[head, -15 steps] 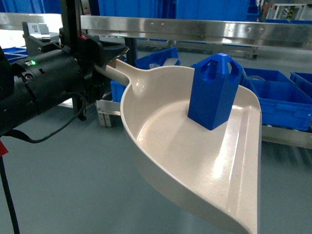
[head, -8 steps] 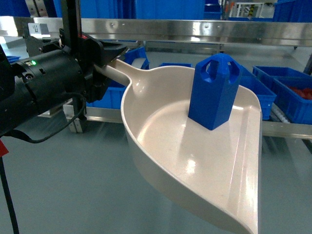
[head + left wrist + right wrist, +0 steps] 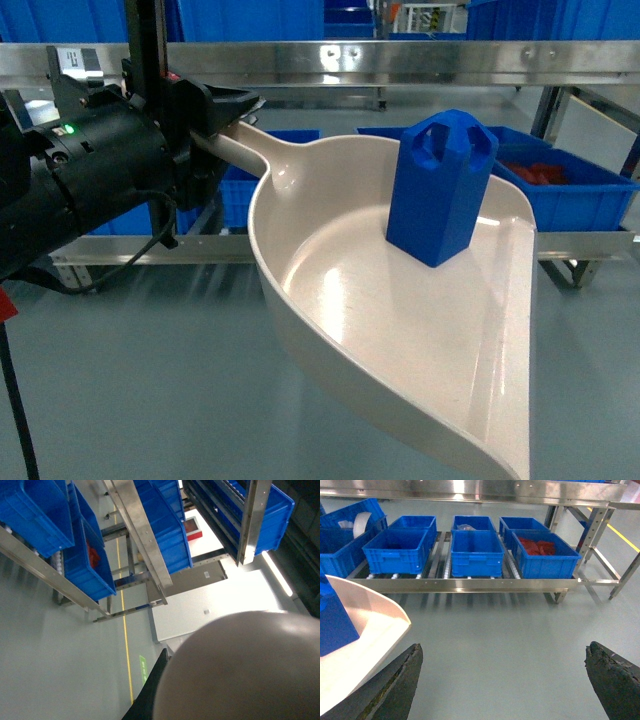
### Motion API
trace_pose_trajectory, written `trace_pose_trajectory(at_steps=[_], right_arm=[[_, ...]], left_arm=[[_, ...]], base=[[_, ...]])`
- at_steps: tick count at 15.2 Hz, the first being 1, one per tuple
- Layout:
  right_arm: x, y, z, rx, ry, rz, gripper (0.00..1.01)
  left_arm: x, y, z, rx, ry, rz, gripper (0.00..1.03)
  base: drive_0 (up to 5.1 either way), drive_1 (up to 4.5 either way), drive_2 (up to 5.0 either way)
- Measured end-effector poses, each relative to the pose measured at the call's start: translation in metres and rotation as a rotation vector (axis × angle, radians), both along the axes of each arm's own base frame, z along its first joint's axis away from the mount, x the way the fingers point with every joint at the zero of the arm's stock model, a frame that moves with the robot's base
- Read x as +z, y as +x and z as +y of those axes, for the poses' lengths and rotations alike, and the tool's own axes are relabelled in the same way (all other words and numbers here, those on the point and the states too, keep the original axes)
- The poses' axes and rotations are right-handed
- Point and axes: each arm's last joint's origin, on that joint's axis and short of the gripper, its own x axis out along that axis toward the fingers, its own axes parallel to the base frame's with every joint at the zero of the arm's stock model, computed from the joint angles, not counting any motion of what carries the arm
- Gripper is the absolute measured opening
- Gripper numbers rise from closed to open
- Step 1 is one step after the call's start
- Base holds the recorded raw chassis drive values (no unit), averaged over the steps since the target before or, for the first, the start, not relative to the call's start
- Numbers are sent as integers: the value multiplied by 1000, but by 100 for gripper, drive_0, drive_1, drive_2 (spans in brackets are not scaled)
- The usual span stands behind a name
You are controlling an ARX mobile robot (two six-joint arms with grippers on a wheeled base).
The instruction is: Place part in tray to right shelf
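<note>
Here the left gripper (image 3: 222,118) clamps the tray (image 3: 340,300) handle, part (image 3: 440,185) near its right rim; right gripper (image 3: 505,675) open

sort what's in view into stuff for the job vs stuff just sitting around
For the job:
- small bright blue faceted plastic block, upright in the scoop
- cream dustpan-shaped plastic scoop
- left gripper, on the scoop's handle
- stainless-steel rack

Just lying about:
- large blue open crates on the rack
- red pieces in one crate

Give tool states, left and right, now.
Left tool: shut on the tray handle.
Right tool: open, holding nothing.
</note>
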Motion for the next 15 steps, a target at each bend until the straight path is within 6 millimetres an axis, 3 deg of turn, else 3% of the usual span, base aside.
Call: trace_pose_trajectory(at_steps=[15], right_arm=[[0, 0, 0, 0, 0, 0, 98]], left_arm=[[0, 0, 0, -3, 0, 0, 12]], base=[[0, 0, 0]])
